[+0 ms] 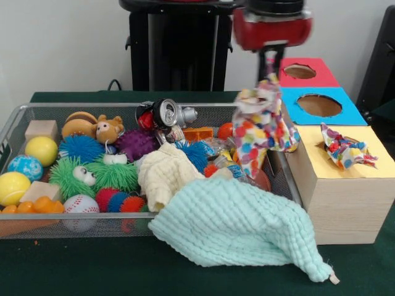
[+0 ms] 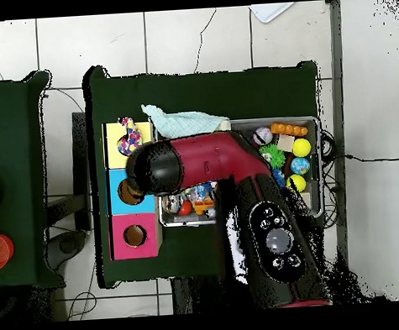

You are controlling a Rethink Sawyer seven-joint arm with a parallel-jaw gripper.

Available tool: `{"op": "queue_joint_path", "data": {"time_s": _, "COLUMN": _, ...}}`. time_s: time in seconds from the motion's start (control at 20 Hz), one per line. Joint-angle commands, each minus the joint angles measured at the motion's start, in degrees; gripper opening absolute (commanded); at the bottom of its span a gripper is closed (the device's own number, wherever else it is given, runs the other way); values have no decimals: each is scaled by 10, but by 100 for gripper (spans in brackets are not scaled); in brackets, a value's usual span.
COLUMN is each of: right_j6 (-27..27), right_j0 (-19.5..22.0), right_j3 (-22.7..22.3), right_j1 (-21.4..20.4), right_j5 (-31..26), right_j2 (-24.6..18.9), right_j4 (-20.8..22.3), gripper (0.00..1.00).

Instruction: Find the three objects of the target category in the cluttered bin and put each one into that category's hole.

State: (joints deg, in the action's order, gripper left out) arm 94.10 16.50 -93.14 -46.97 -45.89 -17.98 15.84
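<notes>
— Pincer (image 1: 269,73)?
— Clamped on a confetti-print cloth (image 1: 259,126), which hangs between the wire bin (image 1: 12,129) and the box row.
— Other cloths?
— One confetti-print scrap (image 1: 344,150) sits in the yellow box's hole (image 1: 326,145); a mint cloth (image 1: 234,229) drapes over the bin's rim onto the bench (image 1: 92,265); a cream cloth (image 1: 163,174) lies among the toys.

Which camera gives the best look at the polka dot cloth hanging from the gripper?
The front view: the polka dot cloth hangs in full sight below the gripper, between the wire bin and the yellow box. In the overhead view the arm covers it.
</notes>
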Motion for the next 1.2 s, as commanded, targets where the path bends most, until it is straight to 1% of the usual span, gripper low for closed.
{"op": "queue_joint_path", "data": {"time_s": 0.05, "right_j6": 251, "right_j0": -84, "right_j3": 50, "right_j1": 60, "right_j5": -53, "right_j2": 63, "right_j4": -54, "gripper": 0}}
{"op": "queue_joint_path", "data": {"time_s": 0.15, "right_j6": 266, "right_j0": -107, "right_j3": 58, "right_j1": 79, "right_j5": -43, "right_j2": 76, "right_j4": -59, "gripper": 0}}
{"op": "queue_joint_path", "data": {"time_s": 0.3, "right_j6": 273, "right_j0": -126, "right_j3": 51, "right_j1": 100, "right_j5": -30, "right_j2": 88, "right_j4": -64, "gripper": 0}}
{"op": "queue_joint_path", "data": {"time_s": 0.45, "right_j6": 282, "right_j0": -135, "right_j3": 23, "right_j1": 105, "right_j5": 1, "right_j2": 94, "right_j4": -75, "gripper": 0}}
{"op": "queue_joint_path", "data": {"time_s": 0.55, "right_j6": 283, "right_j0": -136, "right_j3": 11, "right_j1": 106, "right_j5": 12, "right_j2": 93, "right_j4": -84, "gripper": 0}}
{"op": "queue_joint_path", "data": {"time_s": 0.75, "right_j6": 282, "right_j0": -144, "right_j3": 5, "right_j1": 109, "right_j5": 37, "right_j2": 101, "right_j4": -77, "gripper": 0}}
{"op": "queue_joint_path", "data": {"time_s": 0.85, "right_j6": 271, "right_j0": -143, "right_j3": 7, "right_j1": 105, "right_j5": 37, "right_j2": 102, "right_j4": -74, "gripper": 0}}
{"op": "queue_joint_path", "data": {"time_s": 1.0, "right_j6": 249, "right_j0": -143, "right_j3": 18, "right_j1": 90, "right_j5": 20, "right_j2": 106, "right_j4": -66, "gripper": 0}}
{"op": "queue_joint_path", "data": {"time_s": 1.1, "right_j6": 232, "right_j0": -139, "right_j3": 32, "right_j1": 74, "right_j5": -2, "right_j2": 105, "right_j4": -68, "gripper": 0}}
{"op": "queue_joint_path", "data": {"time_s": 1.2, "right_j6": 221, "right_j0": -136, "right_j3": 62, "right_j1": 62, "right_j5": -27, "right_j2": 104, "right_j4": -73, "gripper": 0}}
